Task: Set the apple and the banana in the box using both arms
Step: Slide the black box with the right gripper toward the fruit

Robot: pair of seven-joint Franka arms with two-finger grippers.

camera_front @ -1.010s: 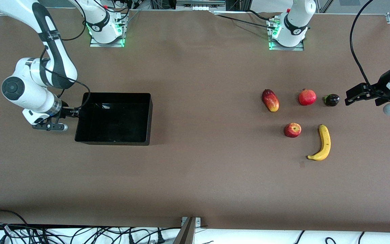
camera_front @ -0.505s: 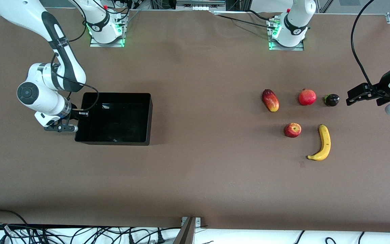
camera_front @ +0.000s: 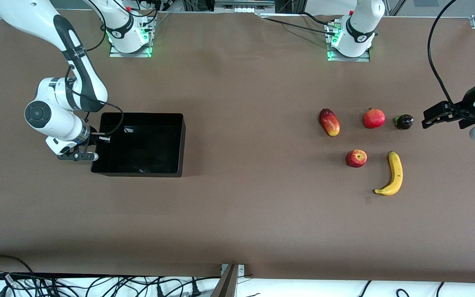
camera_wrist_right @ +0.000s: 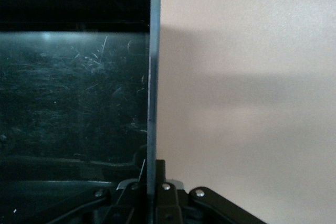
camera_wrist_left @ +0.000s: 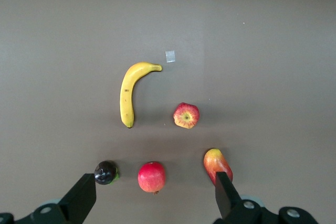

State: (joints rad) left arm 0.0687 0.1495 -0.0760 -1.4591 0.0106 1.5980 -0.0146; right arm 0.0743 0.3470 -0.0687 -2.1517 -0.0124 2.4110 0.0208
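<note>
The right claw (camera_wrist_right: 149, 184) is clenched on the thin end wall of the shallow rectangular black plastic box (camera_front: 179, 136), which sits toward the right arm's end of the brown tabletop (camera_front: 237, 214); in the right wrist view the wall (camera_wrist_right: 153, 77) runs straight up from between the pinched fingers. The left claw (camera_wrist_left: 155, 198) hangs released over the left arm's end of the tabletop, its two black fingers (camera_wrist_left: 83, 199) spread wide above the fruit. The small round red apple with yellowish patches (camera_front: 356, 158) lies on the tabletop toward the left arm's end, well apart from the box. The curved yellow banana with a dark tip (camera_front: 393, 175) lies just beside the apple, closer to the left arm's edge. Farther from the front camera stand, in a row, an elongated red-yellow mango (camera_front: 329, 122), a red crowned pomegranate (camera_front: 374, 118) and a small dark purple round fruit (camera_front: 404, 121)
</note>
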